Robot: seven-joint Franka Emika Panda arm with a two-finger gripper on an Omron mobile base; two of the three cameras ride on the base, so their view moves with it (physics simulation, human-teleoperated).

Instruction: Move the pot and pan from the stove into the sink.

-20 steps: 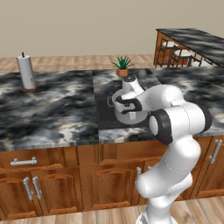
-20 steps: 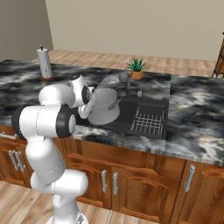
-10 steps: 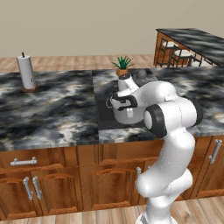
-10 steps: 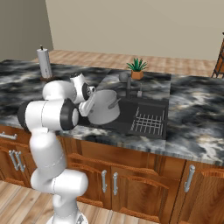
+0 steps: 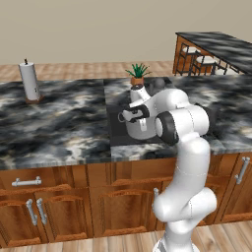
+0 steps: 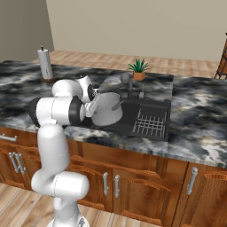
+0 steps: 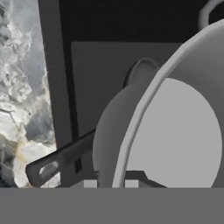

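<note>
Pot hangs from our closed jaws on its rim, above the pan in the sink — next we lower and release.

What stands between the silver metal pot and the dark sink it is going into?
The round dark grey frying pan lies in the dark sink, right under the silver metal pot. Nothing else visible is in the way.

Beige wall, wooden floor
</note>
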